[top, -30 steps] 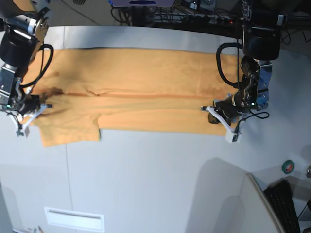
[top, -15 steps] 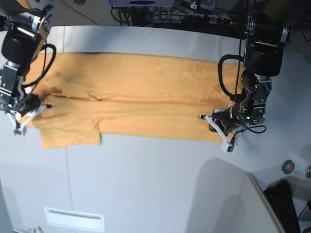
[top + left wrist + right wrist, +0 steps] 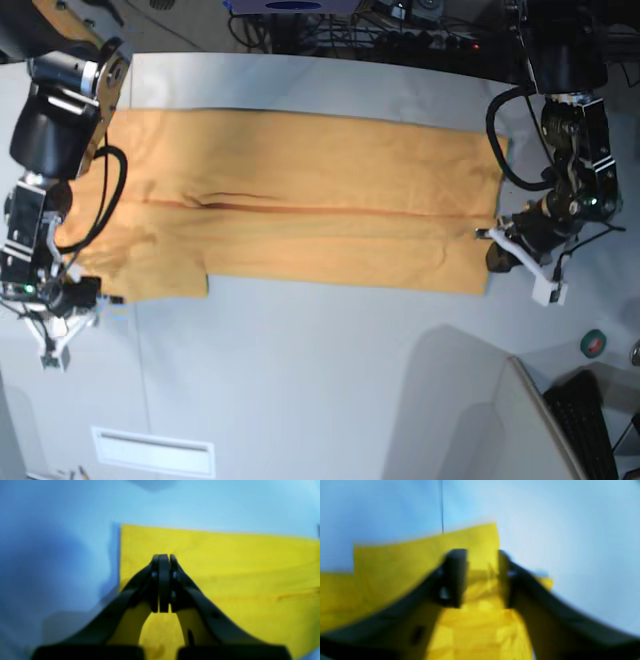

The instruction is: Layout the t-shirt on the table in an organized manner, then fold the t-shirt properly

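Note:
The light-orange t-shirt [image 3: 300,190] lies lengthwise across the pale table [image 3: 300,380], folded along a long crease, with one sleeve sticking out at the lower left. My right gripper [image 3: 92,298] hovers over that sleeve's outer end. In the blurred right wrist view the right gripper [image 3: 482,555] is open, with t-shirt [image 3: 395,562] cloth showing in the gap. My left gripper [image 3: 482,235] hovers at the shirt's right-hand end. In the left wrist view the left gripper [image 3: 163,556] is shut above the flat t-shirt [image 3: 225,562], and no cloth shows between its fingers.
A thin dark seam [image 3: 140,370] runs down the table from the sleeve. A green tape roll [image 3: 593,343], a black keyboard [image 3: 585,420] and a raised grey panel [image 3: 480,420] sit at the lower right. Cables [image 3: 420,40] line the far edge.
The shirt has shifted slightly toward the front and lies flatter. The right gripper rose and moved to the sleeve's end and opened. The shut left gripper rose and moved right, closer to the shirt's right edge.

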